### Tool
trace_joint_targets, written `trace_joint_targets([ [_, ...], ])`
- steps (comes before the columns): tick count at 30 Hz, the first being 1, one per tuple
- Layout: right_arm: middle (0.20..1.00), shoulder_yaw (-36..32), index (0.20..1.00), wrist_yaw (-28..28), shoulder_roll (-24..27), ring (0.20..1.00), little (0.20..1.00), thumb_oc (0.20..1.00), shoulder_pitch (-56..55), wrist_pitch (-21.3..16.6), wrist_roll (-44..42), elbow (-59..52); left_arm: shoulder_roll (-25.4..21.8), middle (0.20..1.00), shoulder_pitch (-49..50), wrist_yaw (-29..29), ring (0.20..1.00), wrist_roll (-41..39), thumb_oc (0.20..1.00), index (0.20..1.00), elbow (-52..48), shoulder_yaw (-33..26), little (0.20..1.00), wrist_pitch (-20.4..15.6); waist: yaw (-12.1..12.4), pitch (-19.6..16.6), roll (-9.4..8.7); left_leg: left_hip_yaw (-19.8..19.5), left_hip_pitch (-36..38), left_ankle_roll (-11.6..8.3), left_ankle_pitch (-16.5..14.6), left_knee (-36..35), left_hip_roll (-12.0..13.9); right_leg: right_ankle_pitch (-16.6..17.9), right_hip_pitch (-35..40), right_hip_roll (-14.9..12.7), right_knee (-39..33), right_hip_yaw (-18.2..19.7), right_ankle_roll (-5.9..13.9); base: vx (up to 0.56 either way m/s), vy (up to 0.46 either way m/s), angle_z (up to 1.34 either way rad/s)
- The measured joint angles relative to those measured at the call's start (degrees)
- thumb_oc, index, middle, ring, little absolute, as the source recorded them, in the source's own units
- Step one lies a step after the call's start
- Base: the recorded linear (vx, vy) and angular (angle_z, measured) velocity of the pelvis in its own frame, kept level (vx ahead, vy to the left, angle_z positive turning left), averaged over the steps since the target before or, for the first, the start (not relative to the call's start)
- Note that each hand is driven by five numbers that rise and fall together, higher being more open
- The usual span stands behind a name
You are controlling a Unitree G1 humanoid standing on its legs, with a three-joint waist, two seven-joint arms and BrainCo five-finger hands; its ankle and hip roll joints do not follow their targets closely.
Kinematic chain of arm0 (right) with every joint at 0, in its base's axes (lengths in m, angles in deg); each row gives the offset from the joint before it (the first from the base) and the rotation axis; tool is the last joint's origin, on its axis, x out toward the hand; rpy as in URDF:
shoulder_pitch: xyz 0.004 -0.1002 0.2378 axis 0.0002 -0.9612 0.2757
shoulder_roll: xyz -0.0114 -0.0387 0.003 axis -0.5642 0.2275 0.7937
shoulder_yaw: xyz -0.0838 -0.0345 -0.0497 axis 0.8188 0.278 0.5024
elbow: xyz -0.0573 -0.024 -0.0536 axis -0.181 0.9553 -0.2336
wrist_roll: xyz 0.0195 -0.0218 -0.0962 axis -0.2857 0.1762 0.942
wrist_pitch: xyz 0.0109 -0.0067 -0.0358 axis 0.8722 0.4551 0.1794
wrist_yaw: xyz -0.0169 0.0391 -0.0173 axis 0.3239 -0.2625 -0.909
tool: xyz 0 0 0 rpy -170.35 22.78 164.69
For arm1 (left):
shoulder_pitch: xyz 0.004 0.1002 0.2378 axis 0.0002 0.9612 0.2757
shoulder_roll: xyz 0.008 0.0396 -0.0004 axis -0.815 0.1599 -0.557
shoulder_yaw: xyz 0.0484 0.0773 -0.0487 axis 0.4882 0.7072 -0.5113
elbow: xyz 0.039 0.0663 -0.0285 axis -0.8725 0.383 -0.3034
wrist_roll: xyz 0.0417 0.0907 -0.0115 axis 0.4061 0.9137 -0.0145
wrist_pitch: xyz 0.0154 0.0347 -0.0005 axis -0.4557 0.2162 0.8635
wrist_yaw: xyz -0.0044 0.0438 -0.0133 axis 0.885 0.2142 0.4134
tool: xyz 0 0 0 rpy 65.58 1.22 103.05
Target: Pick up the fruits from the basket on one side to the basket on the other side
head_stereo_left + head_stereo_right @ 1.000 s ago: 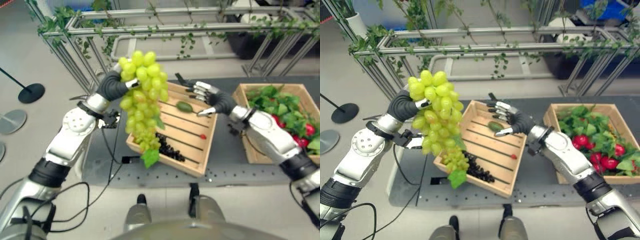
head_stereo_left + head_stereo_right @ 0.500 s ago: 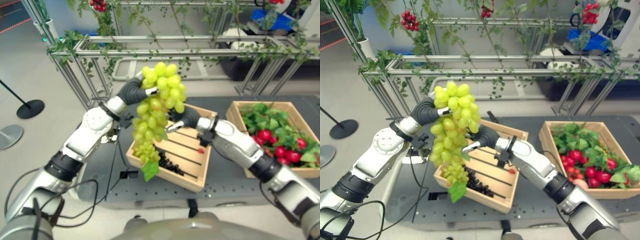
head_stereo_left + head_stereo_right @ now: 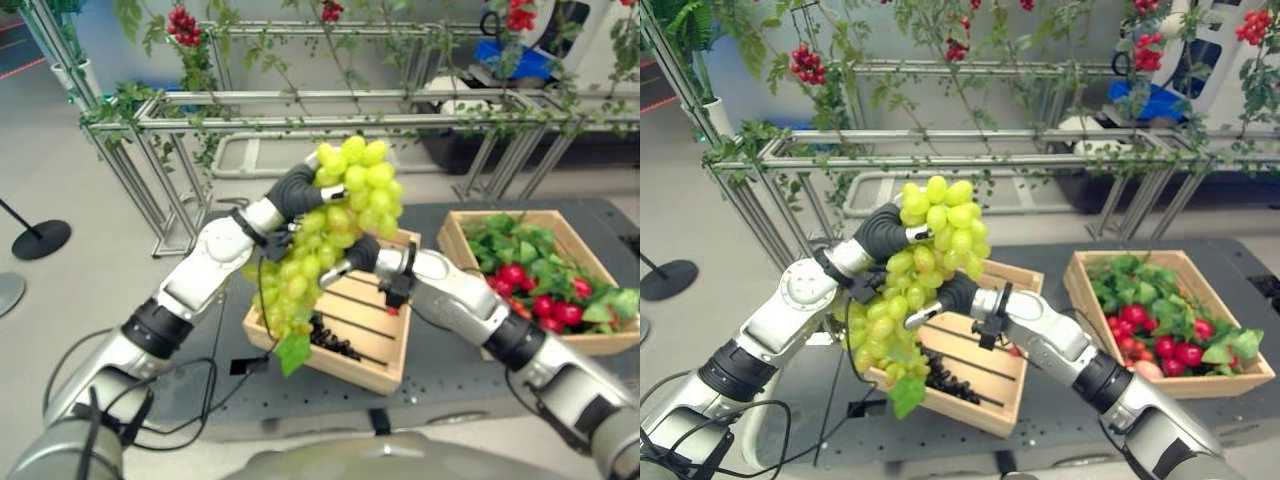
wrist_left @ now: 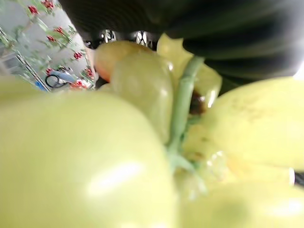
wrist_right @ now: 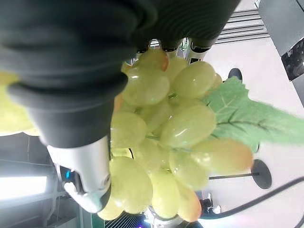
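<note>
Slatted wooden crate (image 3: 385, 335) at the dark table's (image 3: 450, 375) left edge; a second crate (image 3: 470, 225) right holds leafy red fruit. Glossy green grapes (image 3: 330, 225) hang above, stem-end gripped by left hand (image 3: 298, 187); right hand (image 3: 352, 260) presses against the cluster, grip indiscernible.

- Dark table (image 3: 450, 365), seen from above.
- Wooden slatted crate (image 3: 375, 330) at centre, holding dark grapes (image 3: 335, 338).
- Wooden crate (image 3: 470, 232) at right, holding leaves and red fruit (image 3: 535, 300).

Silver-grey arms, black elbow bands, dark ribbed wrist covers.
</note>
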Motion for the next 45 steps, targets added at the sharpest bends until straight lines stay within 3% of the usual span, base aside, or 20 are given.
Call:
trace_joint_targets([
  [15, 1.000, -0.5, 1.000, -1.2, -4.2, 1.000, 1.000, 1.000, -3.8, 0.0, -5.6, 0.5, 3.6, 0.200, 1.7, 0.5, 0.200, 0.5, 0.200, 0.200, 0.7, -0.3, 0.200, -0.1, 0.0, -2.5, 0.74, 0.2, 0.1, 0.03, 0.0, -0.4, 0.1, 0.1, 0.0, 0.0, -0.4, 0.3, 0.04, 0.00, 0.000, 0.00],
  [16, 0.918, -0.6, 0.918, -1.8, -4.8, 0.918, 0.918, 0.918, -4.5, -0.5, -6.2, 0.6, 4.2, 0.200, 1.7, 0.7, 0.200, 0.5, 0.200, 0.200, 1.1, -0.5, 0.200, -0.1, 0.0, -2.5, 0.76, 0.2, 0.1, 0.05, 0.0, -0.4, 0.1, 0.1, -0.1, 0.0, -0.4, 0.3, 0.07, 0.00, 0.000, 0.00],
  [18, 0.200, -1.0, 0.200, -2.6, -5.8, 0.200, 0.200, 0.200, -5.6, -1.5, -6.5, 0.9, 4.3, 0.200, 1.7, 1.3, 0.200, 0.5, 0.200, 0.200, 2.1, -0.7, 0.200, -0.1, 0.0, -2.6, 0.81, 0.2, 0.1, 0.06, 0.0, -0.4, 0.1, 0.2, -0.1, 0.0, -0.4, 0.3, 0.09, 0.00, 0.000, 0.00],
  [37, 0.200, -1.3, 0.200, -5.0, -6.0, 0.200, 0.200, 0.200, -7.6, -2.7, -7.6, 1.3, 5.8, 0.200, 2.6, 2.9, 0.200, 2.7, 0.200, 0.200, 2.2, -0.8, 0.200, -0.3, 0.0, -3.6, 1.61, 0.4, 0.1, 0.09, 0.0, -0.8, 0.1, 0.4, -0.1, 0.1, -0.9, 0.5, 0.16, 0.00, 0.000, 0.00],
  [39, 0.200, -1.3, 0.200, -5.0, -6.0, 0.200, 0.200, 0.200, -7.6, -2.7, -7.6, 1.3, 6.3, 1.000, 2.9, 3.0, 1.000, 2.7, 1.000, 1.000, 2.2, -1.1, 1.000, -0.4, -0.1, -3.6, 1.61, 0.5, 0.1, 0.09, 0.0, -0.8, 0.1, 0.4, -0.1, 0.1, -1.0, 0.5, 0.14, 0.00, 0.000, 0.00],
  [45, 0.200, -1.3, 0.200, -4.9, -6.0, 0.200, 0.200, 0.200, -7.9, -2.7, -8.0, 1.3, 6.7, 1.000, 3.2, 3.2, 1.000, 2.6, 1.000, 1.000, 2.2, -1.6, 1.000, -0.4, -0.1, -3.6, 1.60, 0.8, 0.0, 0.10, 0.0, -0.7, 0.1, 0.4, -0.3, 0.1, -1.0, 0.6, 0.15, 0.00, 0.001, -0.01],
])
